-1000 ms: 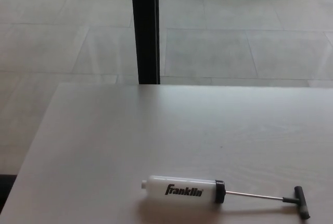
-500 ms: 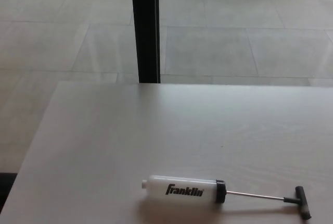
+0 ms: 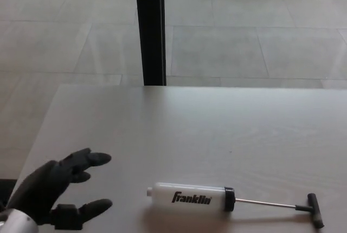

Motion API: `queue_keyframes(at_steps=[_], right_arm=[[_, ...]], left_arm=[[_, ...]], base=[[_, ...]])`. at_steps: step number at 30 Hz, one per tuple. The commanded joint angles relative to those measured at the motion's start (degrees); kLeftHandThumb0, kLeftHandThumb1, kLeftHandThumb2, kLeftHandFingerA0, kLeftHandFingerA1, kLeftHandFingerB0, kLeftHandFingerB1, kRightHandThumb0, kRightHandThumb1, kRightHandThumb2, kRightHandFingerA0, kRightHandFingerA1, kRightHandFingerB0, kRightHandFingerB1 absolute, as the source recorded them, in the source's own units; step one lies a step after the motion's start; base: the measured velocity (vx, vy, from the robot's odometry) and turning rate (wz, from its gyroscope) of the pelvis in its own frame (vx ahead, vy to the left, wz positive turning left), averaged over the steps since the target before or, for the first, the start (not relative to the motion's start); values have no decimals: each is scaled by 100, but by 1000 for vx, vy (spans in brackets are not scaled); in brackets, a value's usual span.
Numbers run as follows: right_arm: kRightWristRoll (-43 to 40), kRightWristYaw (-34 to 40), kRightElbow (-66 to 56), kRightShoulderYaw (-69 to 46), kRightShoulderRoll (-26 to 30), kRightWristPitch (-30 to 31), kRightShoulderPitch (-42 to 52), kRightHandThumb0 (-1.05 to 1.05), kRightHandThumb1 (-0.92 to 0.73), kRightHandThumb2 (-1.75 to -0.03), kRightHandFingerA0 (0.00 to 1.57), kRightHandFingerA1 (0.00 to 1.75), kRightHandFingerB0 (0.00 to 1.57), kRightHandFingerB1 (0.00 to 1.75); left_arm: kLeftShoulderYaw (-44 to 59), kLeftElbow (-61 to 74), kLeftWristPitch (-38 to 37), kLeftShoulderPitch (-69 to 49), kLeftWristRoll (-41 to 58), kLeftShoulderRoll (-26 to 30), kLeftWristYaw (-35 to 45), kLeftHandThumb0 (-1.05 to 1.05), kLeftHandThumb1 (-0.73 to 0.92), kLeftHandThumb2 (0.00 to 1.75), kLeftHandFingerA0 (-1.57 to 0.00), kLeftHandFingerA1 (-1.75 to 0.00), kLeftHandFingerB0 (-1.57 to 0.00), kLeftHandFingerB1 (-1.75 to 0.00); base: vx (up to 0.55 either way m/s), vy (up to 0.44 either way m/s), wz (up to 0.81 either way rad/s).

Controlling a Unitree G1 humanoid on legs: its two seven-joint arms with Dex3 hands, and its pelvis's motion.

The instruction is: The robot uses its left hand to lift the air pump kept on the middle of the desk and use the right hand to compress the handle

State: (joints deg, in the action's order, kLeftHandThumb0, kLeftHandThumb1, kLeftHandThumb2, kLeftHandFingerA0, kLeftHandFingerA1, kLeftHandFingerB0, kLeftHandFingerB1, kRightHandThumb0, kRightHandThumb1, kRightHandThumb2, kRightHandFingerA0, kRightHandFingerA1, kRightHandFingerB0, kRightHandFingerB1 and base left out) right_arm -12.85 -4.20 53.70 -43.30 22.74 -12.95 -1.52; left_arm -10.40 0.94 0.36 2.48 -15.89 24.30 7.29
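white-barrelled franklin air pump [image 3: 190, 196] lies flat near the front edge of the pale desk [image 3: 190, 124], its rod drawn out and black t-handle [image 3: 314, 209] pointing right. left hand [image 3: 57, 189] hovers well to the pump's left, fingers spread wide, holding nothing. best to close around the barrel's middle, clear of the rod, so the handle stays free.

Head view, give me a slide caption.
Open black left robot hand nears white Franklin air pump lying on pale desk.
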Motion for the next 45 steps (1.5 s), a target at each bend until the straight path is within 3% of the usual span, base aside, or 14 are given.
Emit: queue_keyframes(at_steps=[1, 4, 6, 7, 9, 10, 11, 18, 20, 22, 36, 38, 44, 45], right_arm=[[-397, -405, -1699, 212, -231, -687, 145, -66, -87, -66, 54, 69, 31, 35], [-398, -425, -2263, 300, -310, -702, 198, -76, -70, -107, 53, 74, 26, 51], [-342, -429, -2371, 352, -276, -712, 167, -75, -86, -66, 54, 70, 31, 35], [-329, -445, -2470, 382, -255, -699, 151, -80, -72, -108, 52, 72, 24, 49], [-351, -419, -2809, 422, -272, -538, 190, -75, -87, -66, 51, 65, 31, 35], [-346, -373, -2930, 439, -280, -452, 204, -75, -72, -108, 48, 69, 24, 50], [-348, -362, -2947, 447, -281, -436, 194, -72, -89, -66, 49, 66, 30, 35], [-401, -367, -2757, 462, -388, -462, 178, -72, -88, -66, 54, 73, 30, 36], [-351, -385, -2594, 477, -393, -563, 170, -70, -69, -106, 51, 74, 24, 51], [-355, -366, -2673, 491, -440, -534, 223, -69, -87, -66, 52, 74, 31, 37], [-465, -399, -2687, 485, -484, -396, 333, -69, -66, -103, 52, 72, 32, 52], [-477, -415, -2672, 485, -486, -418, 333, -69, -66, -103, 53, 73, 32, 52], [-526, -440, -2779, 458, -544, -443, 479, -65, -67, -103, 49, 71, 31, 52], [-528, -446, -2770, 457, -545, -451, 479, -63, -83, -65, 51, 68, 38, 37]], left_arm=[[-2180, 1105, -1050, 722, -3362, -100, -412, -82, 72, 62, -39, -68, -34, -46], [-2297, 904, -1223, 788, -3333, -139, -748, -82, 72, 63, -43, -68, -39, -46], [-2368, 910, -1216, 783, -3319, -116, -769, -84, 56, 80, -43, -68, -39, -50], [-2411, 929, -1206, 790, -3329, -112, -769, -80, 72, 62, -43, -68, -42, -45], [-2498, 952, -1201, 802, -3383, -74, -828, -79, 70, 61, -45, -68, -42, -45], [-2524, 933, -1222, 815, -3396, -72, -888, -78, 69, 61, -46, -69, -44, -45], [-2547, 937, -1212, 829, -3408, -63, -895, -78, 69, 62, -46, -68, -44, -45], [-2738, 1091, -972, 1122, -3655, 18, -767, -79, 71, 62, -31, -64, -35, -41], [-2803, 1123, -974, 1229, -3865, 89, -874, -81, 72, 62, -28, -63, -33, -40], [-2853, 1293, -905, 1347, -4118, 208, -709, -81, 74, 63, -21, -60, -30, -39], [-3166, 1544, -181, 1602, -5567, -17, -1150, -80, 73, 63, -16, -56, -33, -40], [-3166, 1577, -155, 1629, -5543, -70, -1077, -80, 56, 96, -12, -57, -28, -52], [-3174, 1440, 343, 1430, -5634, -440, -1239, -75, 72, 62, -19, -58, -31, -40], [-3165, 1441, 390, 1400, -5593, -481, -1181, -75, 73, 62, -17, -59, -28, -41]], base=[[0, 0, 0], [0, 0, 0], [0, 0, 0], [0, 0, 0], [0, 0, 0], [0, 0, 0], [0, 0, 0], [0, 0, 0], [0, 0, 0], [0, 0, 0], [0, 0, 0], [0, 0, 0], [0, 0, 0], [0, 0, 0]])
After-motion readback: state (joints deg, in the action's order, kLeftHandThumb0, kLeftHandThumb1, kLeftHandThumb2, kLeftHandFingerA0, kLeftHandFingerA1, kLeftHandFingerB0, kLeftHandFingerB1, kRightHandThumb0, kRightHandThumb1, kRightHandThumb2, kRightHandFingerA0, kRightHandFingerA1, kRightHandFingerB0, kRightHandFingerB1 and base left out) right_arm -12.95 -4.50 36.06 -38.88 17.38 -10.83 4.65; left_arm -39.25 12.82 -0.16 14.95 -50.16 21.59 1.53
